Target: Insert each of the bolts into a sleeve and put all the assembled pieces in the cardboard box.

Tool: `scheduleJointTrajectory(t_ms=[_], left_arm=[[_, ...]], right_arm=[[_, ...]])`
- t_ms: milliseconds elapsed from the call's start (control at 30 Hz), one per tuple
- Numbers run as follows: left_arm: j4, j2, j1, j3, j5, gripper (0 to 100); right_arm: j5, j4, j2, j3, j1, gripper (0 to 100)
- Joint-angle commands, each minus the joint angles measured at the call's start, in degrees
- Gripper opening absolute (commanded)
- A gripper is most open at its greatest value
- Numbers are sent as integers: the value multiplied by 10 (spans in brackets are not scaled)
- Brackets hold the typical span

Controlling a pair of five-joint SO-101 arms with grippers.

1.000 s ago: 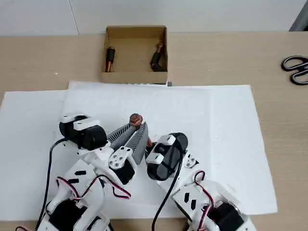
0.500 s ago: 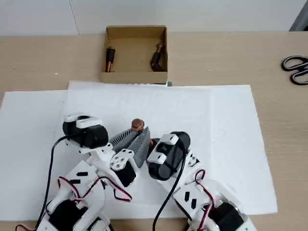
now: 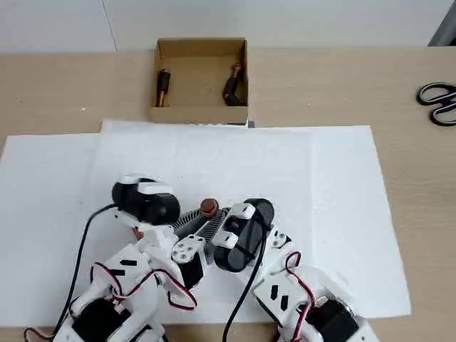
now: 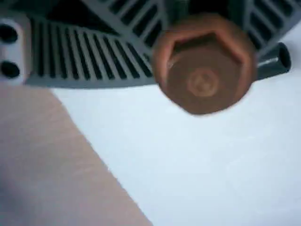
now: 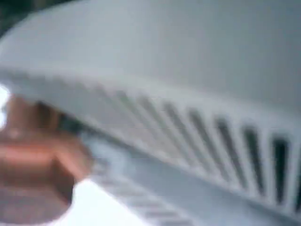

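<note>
High view: left gripper [image 3: 206, 214] is clamped on a bolt [image 3: 209, 207]. The hex head faces up at the camera, so the long axis runs roughly vertical and the shank is hidden down between the grey fingers [image 3: 192, 219]. The right arm [image 3: 242, 226] sits just beside the bolt, on the side away from the left arm; its own grip state I can't tell. The cardboard box [image 3: 201, 112] is at the far side, past the white sheet [image 3: 335, 185] and well apart from the bolt. It holds one assembled piece [image 3: 163, 87] at its left wall and a second piece [image 3: 232, 84] at its right wall. Left wrist view: bolt head [image 4: 203, 70] seen end-on, pinched between the ribbed fingers [image 4: 94, 52], with the sheet under it. A dark tube end [image 4: 276, 59] pokes out beside the head; can't tell if it's the sleeve. Right wrist view: a ribbed finger [image 5: 202, 141] crosses close up, with the copper bolt [image 5: 33, 165] at its end. My read: the shank points down at the table, so any sleeve goes on from below or the side. The right arm is the near one for that, and the left arm then has the carry away from the arms to the box.
</note>
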Motion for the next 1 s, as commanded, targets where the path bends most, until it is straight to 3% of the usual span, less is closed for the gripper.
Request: scheduleJointTrajectory(t_ms=[0,100,300,667,867,967], left_arm=[[2,3,29,17,-35,8],[0,3,27,15,-35,37],[3,5,0,12,-42,229],[44,5,-66,-63,-99,228],[64,5,-81,-108,-97,227],[63,5,-126,-121,-96,155]], right_arm=[[10,-25,-7,-32,2,3],[10,-24,-8,-32,2,3],[9,-22,-8,-32,2,3],[8,-22,-8,-28,33,3],[8,-22,-7,-18,40,3],[7,-27,-5,13,77,3]])
